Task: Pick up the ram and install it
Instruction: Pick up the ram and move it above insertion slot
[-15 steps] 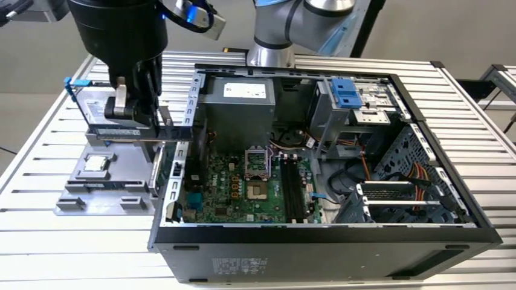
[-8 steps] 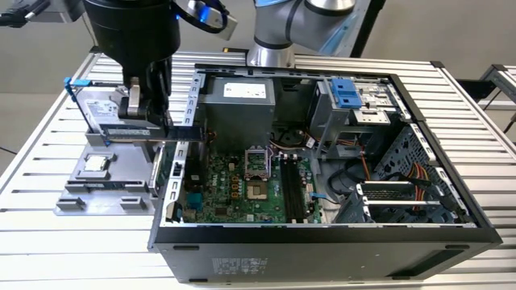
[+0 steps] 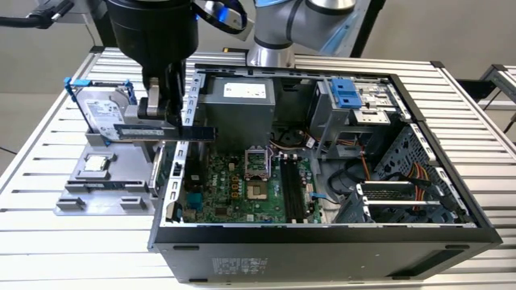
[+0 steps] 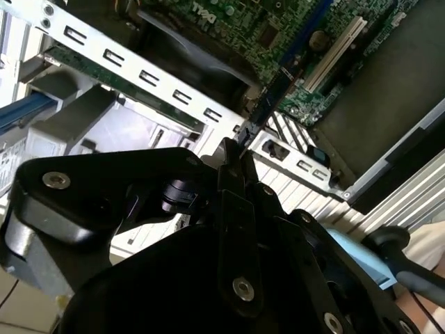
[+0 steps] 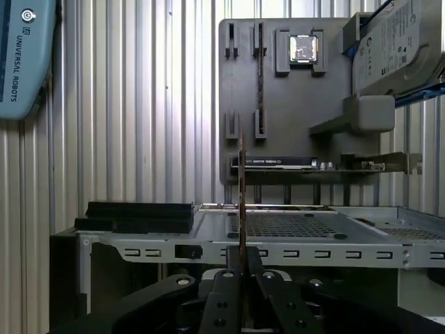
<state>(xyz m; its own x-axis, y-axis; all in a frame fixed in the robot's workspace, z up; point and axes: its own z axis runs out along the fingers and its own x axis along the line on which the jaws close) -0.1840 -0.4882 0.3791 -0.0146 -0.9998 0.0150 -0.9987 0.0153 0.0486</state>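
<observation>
Black ram (image 3: pixel 202 132) hung clamped in the pincer (image 3: pixel 164 121) above the case wall (image 3: pixel 190 90) toward the counter (image 3: pixel 32 181) edge at the exterior view's left (carrying, I judged, not yet installing), so seating it would need alignment with the black slots (image 3: pixel 292 187).

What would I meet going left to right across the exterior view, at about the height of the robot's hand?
Hard drive in its blue frame → the hand gripping the ram → grey power supply box → blue-tabbed drive bay.
</observation>
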